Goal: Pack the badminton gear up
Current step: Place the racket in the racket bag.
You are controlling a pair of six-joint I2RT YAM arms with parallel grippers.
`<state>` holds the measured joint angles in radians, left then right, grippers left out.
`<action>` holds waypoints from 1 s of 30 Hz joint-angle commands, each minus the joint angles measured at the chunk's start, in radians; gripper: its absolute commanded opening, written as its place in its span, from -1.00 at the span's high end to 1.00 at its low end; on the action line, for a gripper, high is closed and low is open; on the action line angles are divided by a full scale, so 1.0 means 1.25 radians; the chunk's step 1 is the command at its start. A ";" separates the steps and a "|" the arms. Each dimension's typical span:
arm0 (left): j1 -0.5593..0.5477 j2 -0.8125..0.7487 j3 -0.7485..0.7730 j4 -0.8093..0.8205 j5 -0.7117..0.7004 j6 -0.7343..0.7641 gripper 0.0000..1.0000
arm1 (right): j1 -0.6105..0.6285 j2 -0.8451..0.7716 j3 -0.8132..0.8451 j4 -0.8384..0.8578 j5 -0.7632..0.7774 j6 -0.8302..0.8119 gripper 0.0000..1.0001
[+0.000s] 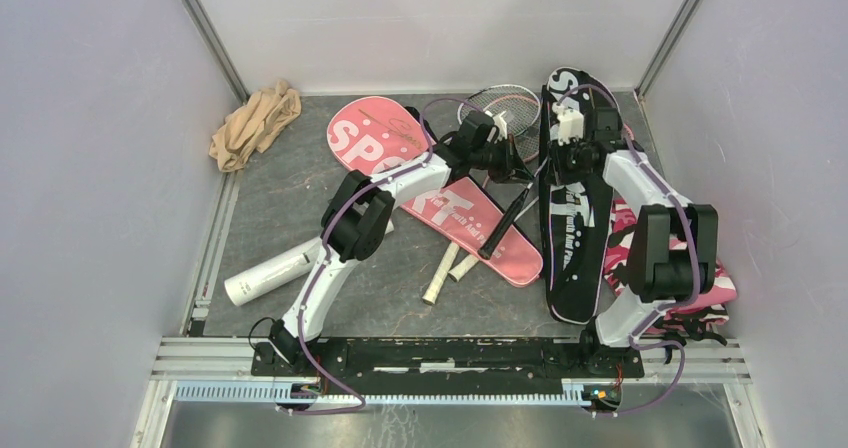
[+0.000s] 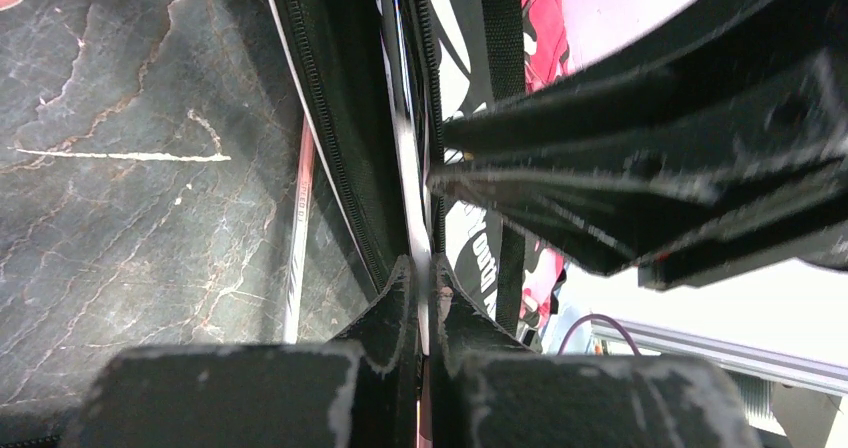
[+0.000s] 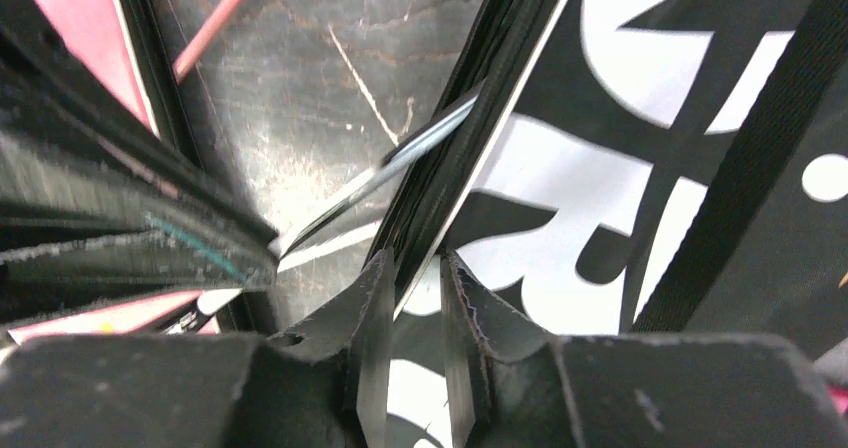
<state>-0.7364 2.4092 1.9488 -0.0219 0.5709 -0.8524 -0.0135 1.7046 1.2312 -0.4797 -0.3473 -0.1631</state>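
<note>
At the far right of the table [image 1: 300, 198], a black bag [image 1: 575, 238] lettered in white lies lengthwise, and both pincers meet at its left zip edge.

Left pincer [image 2: 425, 278]: fully closed. Its fingers [image 2: 395, 303] clamp a thin silvery rod [image 3: 400, 158] that runs along the bag's zip edge. The rod looks like a racket shaft, but I cannot confirm this. In the right wrist view the rod slants from this pincer to the bag's edge.

Right pincer [image 3: 415, 268]: slightly open, with a narrow gap showing between its fingers [image 3: 372, 308]. The bag's edge passes between the fingertips, close against the left one. Whether it is pressed there cannot be told. Nothing is clamped.

Other gear:
- A pink bag [image 1: 470, 218] lies diagonally at the table's centre, under the left arm.
- A netted racket head [image 1: 505, 108] shows at the far side, between the two bags.
- A black handle [image 1: 505, 223] slants across the pink bag, just below the left pincer.
- Two white handles [image 1: 440, 273] stick out at the pink bag's near side.
- A white tube [image 1: 270, 273] lies near the left arm's base, its far end almost at the pink bag's edge.

A beige cloth [image 1: 255, 123] sits bunched in the far left corner. A pink patterned cloth [image 1: 700, 293] lies under the right arm, beside the black bag.
</note>
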 commanded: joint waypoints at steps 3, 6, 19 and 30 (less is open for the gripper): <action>0.003 -0.035 0.035 0.087 -0.013 -0.009 0.96 | 0.038 -0.074 -0.049 0.011 0.102 -0.040 0.30; 0.002 -0.032 0.035 0.089 -0.012 -0.011 0.96 | 0.051 -0.076 -0.056 0.029 0.131 -0.039 0.11; -0.001 -0.030 0.034 0.096 -0.005 -0.015 0.96 | 0.110 -0.038 -0.045 0.112 0.273 -0.035 -0.03; -0.001 -0.034 0.026 0.097 -0.002 -0.014 0.96 | 0.120 -0.010 -0.045 0.158 0.390 -0.058 0.03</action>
<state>-0.7364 2.4092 1.9491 0.0044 0.5587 -0.8528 0.1329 1.6863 1.1542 -0.3458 0.0723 -0.2153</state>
